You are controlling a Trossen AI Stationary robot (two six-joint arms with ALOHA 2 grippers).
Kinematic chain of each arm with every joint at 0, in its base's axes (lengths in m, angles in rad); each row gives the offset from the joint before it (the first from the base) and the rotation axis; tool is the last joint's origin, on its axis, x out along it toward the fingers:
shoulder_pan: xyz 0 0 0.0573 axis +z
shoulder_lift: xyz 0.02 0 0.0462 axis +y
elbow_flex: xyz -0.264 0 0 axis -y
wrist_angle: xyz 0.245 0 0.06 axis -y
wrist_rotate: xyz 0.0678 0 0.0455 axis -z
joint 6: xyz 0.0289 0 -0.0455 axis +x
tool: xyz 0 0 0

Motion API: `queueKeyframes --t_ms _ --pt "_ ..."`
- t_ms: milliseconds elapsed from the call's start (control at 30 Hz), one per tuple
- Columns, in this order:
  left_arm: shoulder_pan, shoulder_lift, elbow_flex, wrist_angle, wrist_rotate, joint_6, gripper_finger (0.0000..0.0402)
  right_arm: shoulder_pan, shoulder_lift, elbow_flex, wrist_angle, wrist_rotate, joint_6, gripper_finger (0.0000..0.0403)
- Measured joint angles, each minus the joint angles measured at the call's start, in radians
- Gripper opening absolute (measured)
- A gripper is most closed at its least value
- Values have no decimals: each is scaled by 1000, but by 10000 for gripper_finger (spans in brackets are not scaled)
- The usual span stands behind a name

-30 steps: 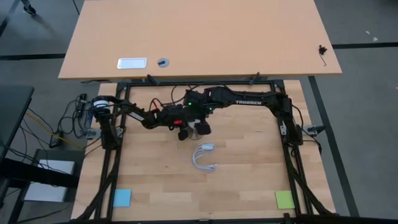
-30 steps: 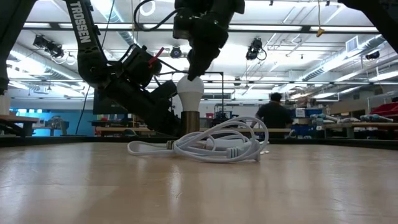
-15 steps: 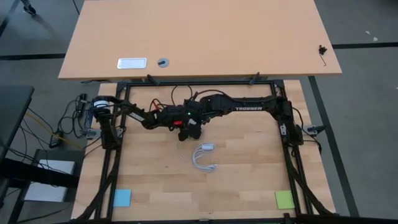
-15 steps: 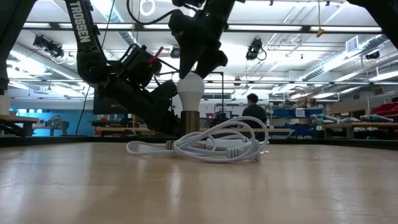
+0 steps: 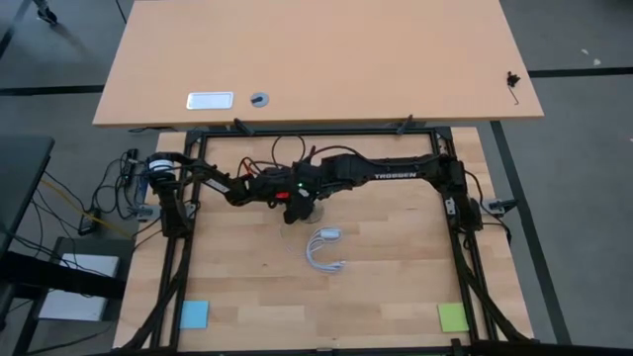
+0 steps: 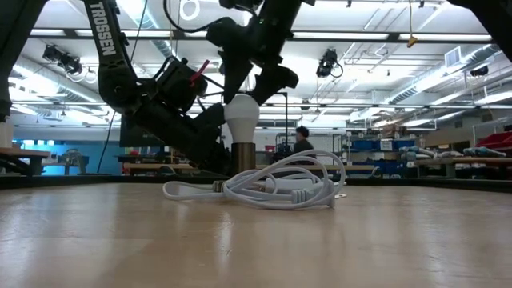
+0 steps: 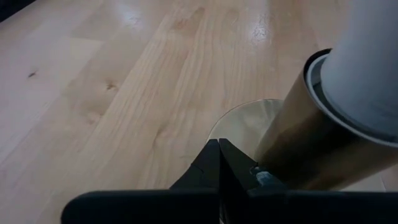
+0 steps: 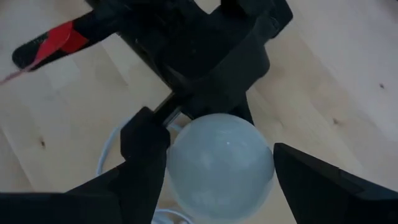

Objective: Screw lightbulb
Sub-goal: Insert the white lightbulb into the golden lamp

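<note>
Right pincer (image 8: 214, 168) spread around lightbulb (image 8: 219, 158); left pincer (image 7: 219, 163) together at socket (image 7: 298, 149)

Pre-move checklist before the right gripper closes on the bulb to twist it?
1. Lightbulb upright in the brass-coloured socket: ok.
2. Right gripper above the bulb, fingers open either side of the globe: ok.
3. Right fingers touching the glass: cannot tell.
4. Left gripper shut low against the socket's base, bracing it: ok.
5. White cord coiled on the table in front of the socket, away from the right gripper: ok.
6. Bulb fully threaded: cannot tell.
</note>
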Motion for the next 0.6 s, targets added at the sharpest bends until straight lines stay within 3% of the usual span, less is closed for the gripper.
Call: queueKeyframes --t_ms 400,600 --pt "1 0 0 5 -19 0 0 1 -25 215 -241 -10 -255 320" --pt "1 0 0 14 -18 0 0 2 -85 158 -305 67 -342 313"
